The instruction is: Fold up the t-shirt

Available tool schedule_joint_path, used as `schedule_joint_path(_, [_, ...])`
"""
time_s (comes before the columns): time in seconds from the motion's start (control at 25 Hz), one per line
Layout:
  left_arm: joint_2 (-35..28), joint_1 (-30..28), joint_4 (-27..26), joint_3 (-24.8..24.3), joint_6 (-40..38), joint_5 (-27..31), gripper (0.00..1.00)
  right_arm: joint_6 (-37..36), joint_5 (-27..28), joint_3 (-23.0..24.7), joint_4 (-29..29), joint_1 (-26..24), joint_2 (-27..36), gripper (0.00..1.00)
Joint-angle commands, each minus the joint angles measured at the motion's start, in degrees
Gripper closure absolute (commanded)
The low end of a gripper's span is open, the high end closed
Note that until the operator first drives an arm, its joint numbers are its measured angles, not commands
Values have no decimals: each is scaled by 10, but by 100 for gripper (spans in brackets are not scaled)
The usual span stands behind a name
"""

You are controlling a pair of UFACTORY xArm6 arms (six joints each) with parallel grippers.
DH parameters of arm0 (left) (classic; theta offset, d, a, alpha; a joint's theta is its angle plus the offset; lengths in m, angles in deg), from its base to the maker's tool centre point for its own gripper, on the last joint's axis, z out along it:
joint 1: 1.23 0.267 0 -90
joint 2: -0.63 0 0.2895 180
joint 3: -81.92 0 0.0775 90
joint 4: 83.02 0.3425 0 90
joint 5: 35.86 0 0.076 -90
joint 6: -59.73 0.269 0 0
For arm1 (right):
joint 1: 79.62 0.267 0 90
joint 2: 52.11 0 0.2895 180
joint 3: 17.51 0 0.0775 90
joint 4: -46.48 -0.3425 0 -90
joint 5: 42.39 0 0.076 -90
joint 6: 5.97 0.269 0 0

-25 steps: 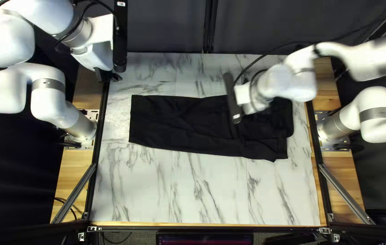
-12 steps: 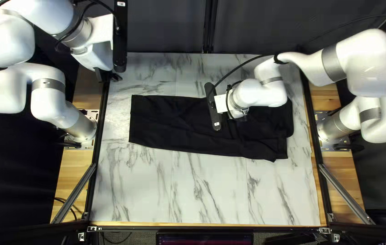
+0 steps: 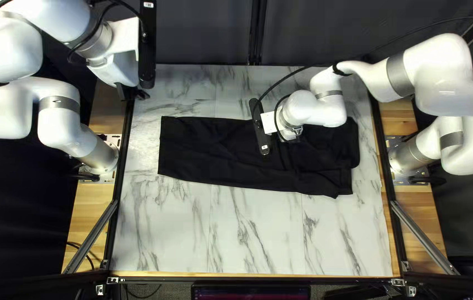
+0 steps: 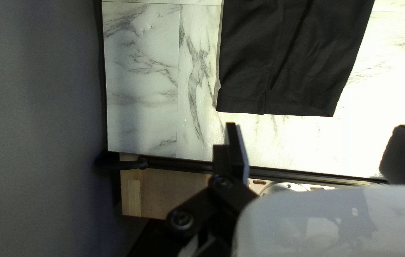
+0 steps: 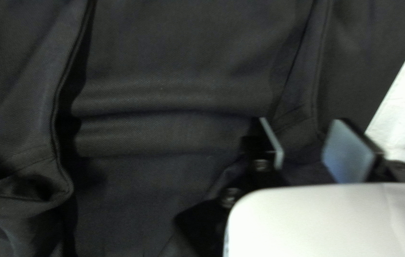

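The black t-shirt (image 3: 208, 150) lies as a long folded strip across the table, wider and more layered at the right of the top left view. Above its right half is my right gripper (image 3: 292, 134), which hides some of the cloth. In the right wrist view, the right gripper (image 5: 303, 145) holds its fingers apart over the creased shirt (image 5: 164, 95), not pinching it. My left gripper (image 3: 132, 93) is raised at the table's far left corner. From the left wrist, the left gripper (image 4: 314, 147) has widely spread fingers, with the shirt's straight end (image 4: 293, 90) ahead of them.
Bare marble-patterned tabletop (image 3: 247, 233) shows in front of the shirt, with a narrower strip behind it. A dark curtain (image 3: 203, 33) hangs beyond the far edge. Black rails (image 3: 121, 161) run along the table's sides, and a cable (image 3: 286, 80) arches near my right gripper.
My right arm has swung toward the left of the top left view over the shirt, then shifted only slightly since the middle frame. The left arm and the shirt look unchanged.
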Motion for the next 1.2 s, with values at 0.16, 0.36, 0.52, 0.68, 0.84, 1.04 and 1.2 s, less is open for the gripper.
schedule_joint_path(0.16, [0,0,0,0,0,0,0,28,25,10,15,20,32,100])
schedule_joint_path(0.36, [0,0,0,0,0,0,0,46,33,21,23,33,48,100])
schedule_joint_path(0.52, [0,0,0,0,0,0,0,61,44,28,28,47,66,100])
schedule_joint_path(0.68, [0,0,0,0,0,0,0,68,50,31,32,52,73,100])
schedule_joint_path(0.84, [0,0,0,0,0,0,0,69,49,28,32,54,64,100])
schedule_joint_path(1.04, [0,0,0,0,0,0,0,60,42,22,27,52,45,100])
schedule_joint_path(1.2, [0,0,0,0,0,0,0,53,45,21,16,53,45,0])
